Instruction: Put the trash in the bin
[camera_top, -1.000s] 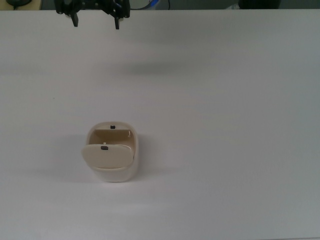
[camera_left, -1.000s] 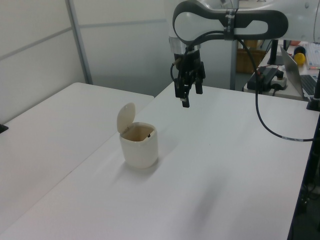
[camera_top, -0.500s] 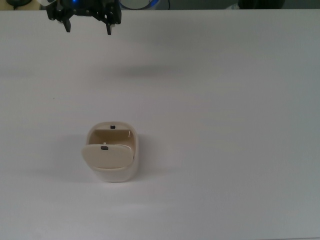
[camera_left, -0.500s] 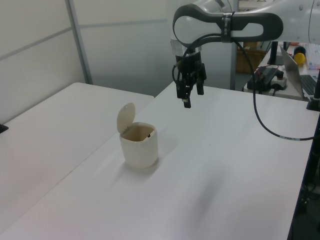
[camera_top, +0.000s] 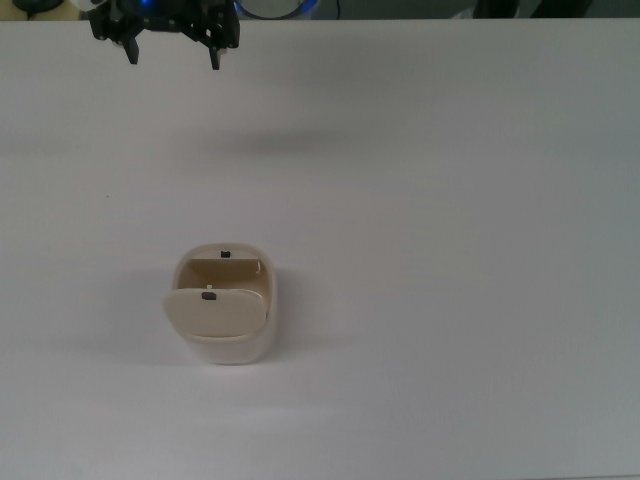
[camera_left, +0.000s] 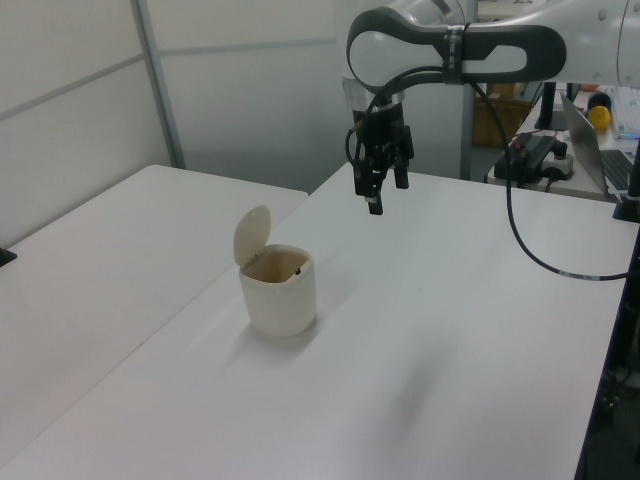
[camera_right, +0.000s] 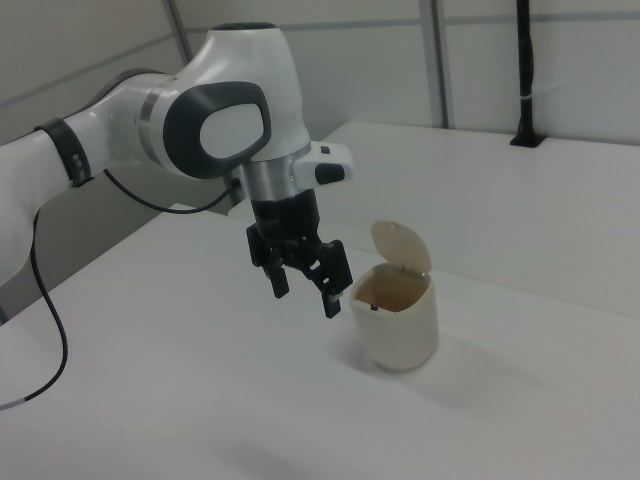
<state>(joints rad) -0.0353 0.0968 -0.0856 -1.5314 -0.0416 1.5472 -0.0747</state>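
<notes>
A white tabletop (camera_top: 450, 250) fills the scene. A white robot arm (camera_right: 210, 125) reaches over it from the far edge in the top view. Its gripper (camera_right: 305, 284) hangs in the air with both fingers spread wide and nothing between them. It sits near the tabletop's far left corner in the top view, well apart from the bin (camera_top: 224, 306). The bin stands left of the tabletop's middle, its lid (camera_left: 251, 232) swung up and open. No trash lies anywhere on the tabletop; a small dark speck shows inside the bin in the left view, but whether the wad is in there cannot be told. Judged risk: with the lid left standing open, a low sweep of the arm could clip it and tip the light bin
</notes>
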